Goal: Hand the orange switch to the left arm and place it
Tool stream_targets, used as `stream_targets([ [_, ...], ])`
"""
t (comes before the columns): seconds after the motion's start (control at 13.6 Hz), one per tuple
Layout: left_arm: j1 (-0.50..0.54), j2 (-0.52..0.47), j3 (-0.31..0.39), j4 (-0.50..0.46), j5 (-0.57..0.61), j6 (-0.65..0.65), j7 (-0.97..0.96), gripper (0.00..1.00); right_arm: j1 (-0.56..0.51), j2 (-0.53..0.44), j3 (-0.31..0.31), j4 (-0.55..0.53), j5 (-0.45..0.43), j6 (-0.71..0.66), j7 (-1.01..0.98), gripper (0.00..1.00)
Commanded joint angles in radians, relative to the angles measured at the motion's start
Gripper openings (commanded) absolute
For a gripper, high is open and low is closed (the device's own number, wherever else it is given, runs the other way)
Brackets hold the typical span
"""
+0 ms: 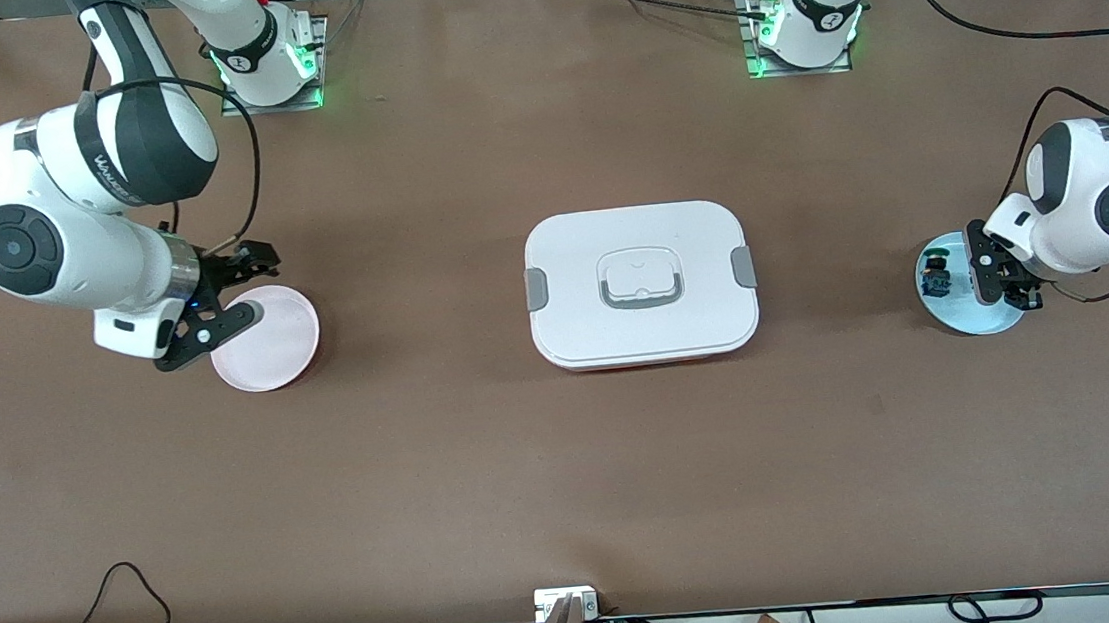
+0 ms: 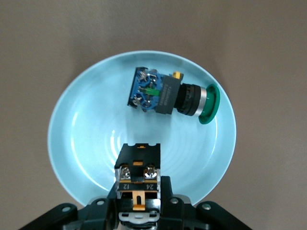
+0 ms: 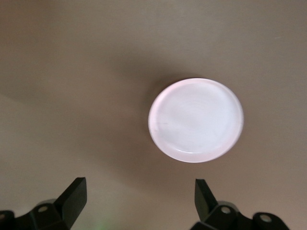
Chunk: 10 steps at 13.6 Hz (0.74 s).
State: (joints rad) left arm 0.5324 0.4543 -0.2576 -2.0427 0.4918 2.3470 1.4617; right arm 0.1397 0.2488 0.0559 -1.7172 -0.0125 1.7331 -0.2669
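Note:
My left gripper (image 1: pixel 1006 280) is low over the light blue plate (image 1: pixel 966 314) at the left arm's end of the table. In the left wrist view the gripper (image 2: pixel 138 194) is shut on the orange switch (image 2: pixel 138 163), a black body with two screws and orange parts. I cannot tell whether the switch is off the plate (image 2: pixel 91 143). In the front view the hand hides it. My right gripper (image 1: pixel 234 294) is open and empty over the edge of the pink plate (image 1: pixel 271 341). In the right wrist view the gripper (image 3: pixel 139 194) has that plate (image 3: pixel 195 120) ahead of it.
The large white box (image 1: pixel 640 284) with grey clips stands in the middle of the table between the two plates. A switch with a green cap (image 2: pixel 168 93) lies on its side on the blue plate, also seen in the front view (image 1: pixel 935 276). Cables run along the table's near edge.

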Motion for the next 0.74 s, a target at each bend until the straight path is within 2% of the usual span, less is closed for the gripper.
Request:
stream_targets([
  [0.0, 0.044, 0.018, -0.011, -0.039, 0.025, 0.105, 0.017, 0.13, -0.014, -0.011, -0.016, 0.044, -0.049, -0.033, 0.031, 1.0],
  [0.22, 0.057, 0.03, -0.011, -0.054, 0.027, 0.156, 0.016, 0.16, -0.019, -0.014, -0.039, 0.076, -0.052, -0.065, 0.236, 1.0],
  [0.59, 0.067, 0.05, -0.012, -0.054, 0.028, 0.198, 0.014, 0.25, -0.092, -0.042, -0.041, 0.133, -0.043, -0.128, 0.256, 1.0],
  [0.66, 0.067, 0.047, -0.012, -0.054, 0.028, 0.196, 0.016, 0.34, -0.089, -0.043, -0.048, 0.154, -0.043, -0.17, 0.258, 1.0],
])
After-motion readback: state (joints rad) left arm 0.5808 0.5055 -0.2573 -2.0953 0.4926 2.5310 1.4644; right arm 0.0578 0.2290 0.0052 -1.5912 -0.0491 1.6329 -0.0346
